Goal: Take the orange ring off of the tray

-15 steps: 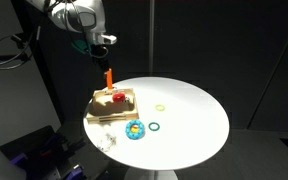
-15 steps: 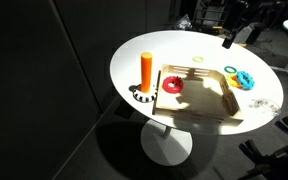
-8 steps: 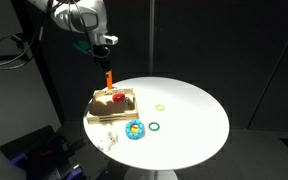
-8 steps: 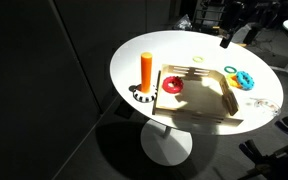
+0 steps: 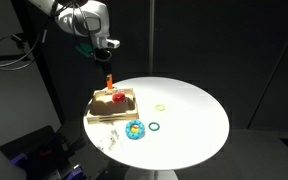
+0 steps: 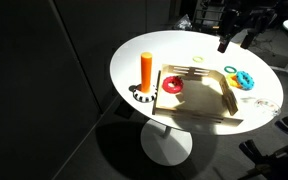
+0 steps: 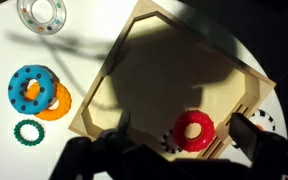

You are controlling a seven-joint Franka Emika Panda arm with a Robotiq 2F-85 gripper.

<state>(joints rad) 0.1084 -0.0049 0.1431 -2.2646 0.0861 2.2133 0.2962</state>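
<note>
The orange ring [image 7: 194, 130] is red-orange and lies partly on a small black-and-white ring on the tray [image 7: 164, 70] near the corner with the upright orange peg [image 6: 146, 72]. It shows in both exterior views [image 5: 117, 98] [image 6: 173, 85]. The tray is a light tan wooden board [image 5: 104, 110] [image 6: 206, 100] on a round white table. My gripper [image 5: 103, 46] [image 6: 227, 42] hangs high above the tray. In the wrist view its two dark fingers are spread, and the gripper [image 7: 181, 130] is open and empty, with the ring seen between the fingers far below.
A blue toothed ring [image 7: 31, 85] lies on an orange toothed ring [image 7: 56, 100] beside the tray, with a dark green ring [image 7: 27, 131] [image 5: 155, 126] next to them. A thin pale-yellow ring [image 5: 160, 107] lies farther off. A clear ring [image 7: 41, 13] lies near the table's edge.
My gripper has shifted slightly above the tray. The rings and the tray have not moved.
</note>
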